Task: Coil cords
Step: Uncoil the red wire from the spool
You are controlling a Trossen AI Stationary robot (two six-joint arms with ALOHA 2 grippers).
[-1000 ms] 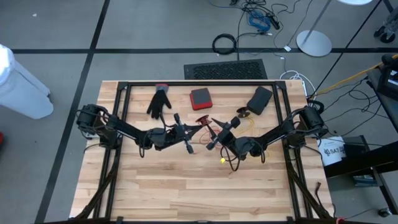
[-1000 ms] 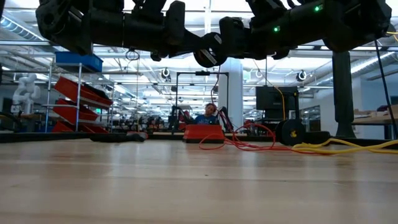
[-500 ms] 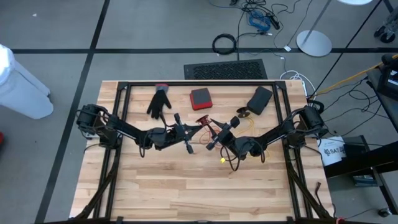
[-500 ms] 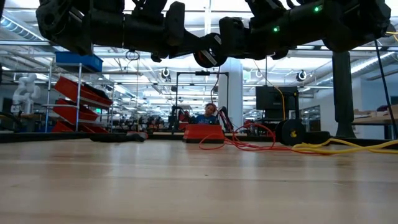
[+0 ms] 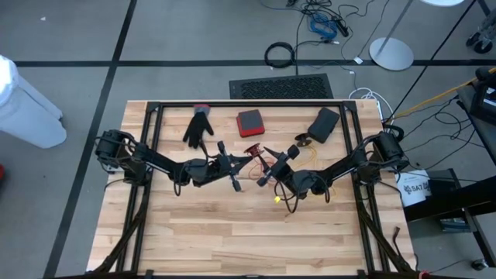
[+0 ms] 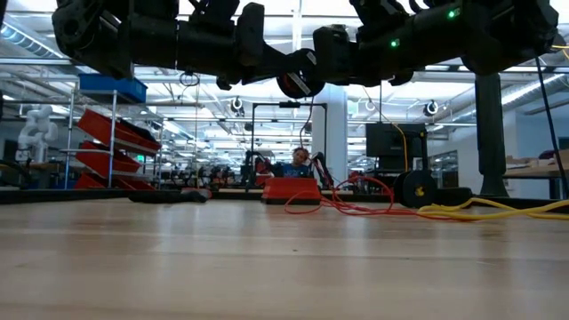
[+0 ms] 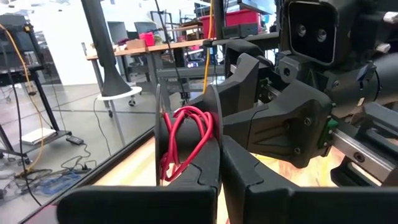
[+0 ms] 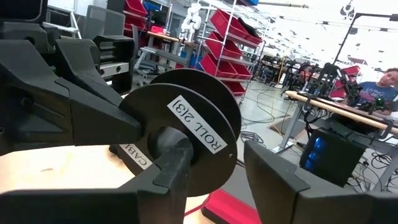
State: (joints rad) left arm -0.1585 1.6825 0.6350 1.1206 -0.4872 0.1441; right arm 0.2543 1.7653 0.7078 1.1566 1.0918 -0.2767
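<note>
Spanning a workshop floor (image 5: pixel 77 46), wooden table (image 5: pixel 232 232).

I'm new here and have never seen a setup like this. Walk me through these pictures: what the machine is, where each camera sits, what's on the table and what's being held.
This is a robot with two dark arms working at a wooden table. One picture looks straight down from above. Another looks level across the tabletop, and one comes from a camera on each wrist.

The left gripper is shut on the rim of a black spool, which is wound with red cord. It holds the spool up over the middle of the table. The right gripper is open, close against the spool's labelled face.

On the table lie a black glove, a red box, a dark case and a loose yellow cord.
</note>
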